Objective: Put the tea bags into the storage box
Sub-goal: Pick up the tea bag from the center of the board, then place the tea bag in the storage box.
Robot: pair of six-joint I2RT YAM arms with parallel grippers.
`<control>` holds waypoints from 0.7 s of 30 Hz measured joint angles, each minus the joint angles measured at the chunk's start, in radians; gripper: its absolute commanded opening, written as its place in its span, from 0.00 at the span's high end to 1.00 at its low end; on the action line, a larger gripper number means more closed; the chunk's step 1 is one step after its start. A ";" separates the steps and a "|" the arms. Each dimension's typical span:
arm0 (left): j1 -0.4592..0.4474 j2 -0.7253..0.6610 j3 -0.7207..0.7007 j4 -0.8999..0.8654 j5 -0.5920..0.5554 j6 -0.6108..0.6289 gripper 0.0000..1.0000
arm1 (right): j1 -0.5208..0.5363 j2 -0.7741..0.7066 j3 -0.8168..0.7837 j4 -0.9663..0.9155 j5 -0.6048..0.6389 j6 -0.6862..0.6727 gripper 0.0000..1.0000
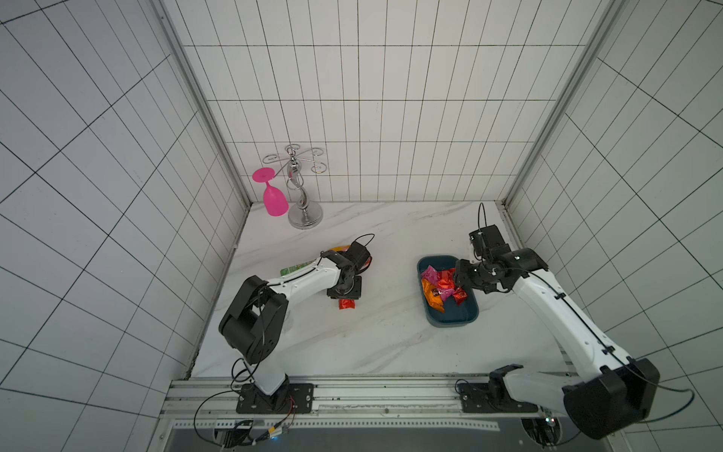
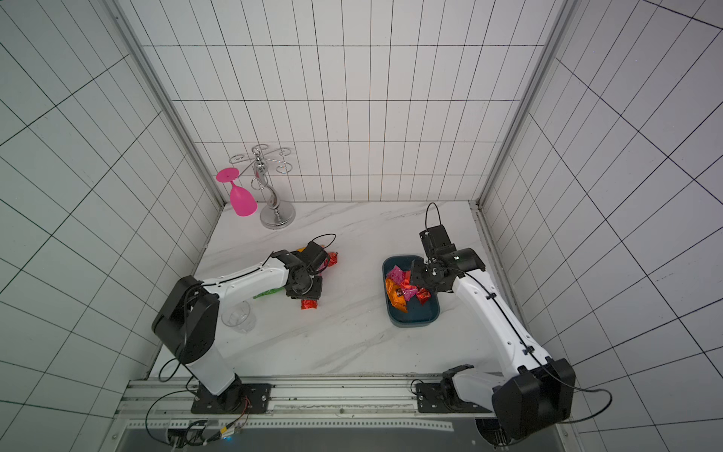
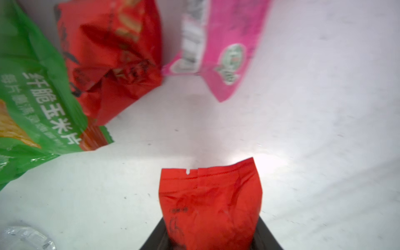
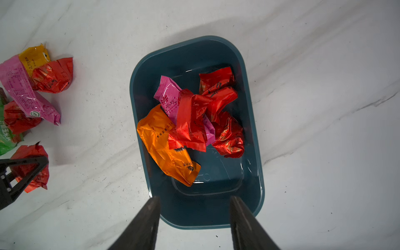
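On my screens the left fingers [image 3: 265, 238] are clenched on a small shiny red foil tea bag [image 3: 210, 199]. Its lower part is pinched between them and its notched edge sticks out free, low over the white marble-patterned bench [image 1: 391, 344]. Whether it is lifted off the bench I cannot tell. I judge this one was a good choice because it lies apart from the others, so the fingers have room on both sides. The other tea bags lie near it in a loose group, touching each other: a long pink foil packet [image 4: 23, 91], two crumpled red packets [image 4: 52, 75] and a yellow packet [image 4: 34, 57]. They lie beside the big green snack bag [image 3: 32, 97], which does not belong in the box. A clear plastic cup [image 2: 238, 317] stands near the left arm. The dark teal plastic storage box [image 4: 184, 54] is well apart, on the right side of the bench. It holds a heap of red, pink and orange packets [image 4: 194, 116], and one end of its floor is bare, so there is room. The right fingers [image 4: 142, 223] hang released above the box with nothing between them, probably waiting. The carry to the box is long, and the foil, held at one end only, may slip.
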 measured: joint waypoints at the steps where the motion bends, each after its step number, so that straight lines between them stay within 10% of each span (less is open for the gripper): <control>1: -0.024 -0.006 0.031 -0.009 0.016 0.000 0.54 | -0.010 -0.007 -0.012 0.006 -0.001 0.005 0.44; 21: -0.391 0.385 0.719 -0.086 0.232 0.117 0.53 | -0.363 -0.272 -0.333 0.046 -0.104 0.091 0.45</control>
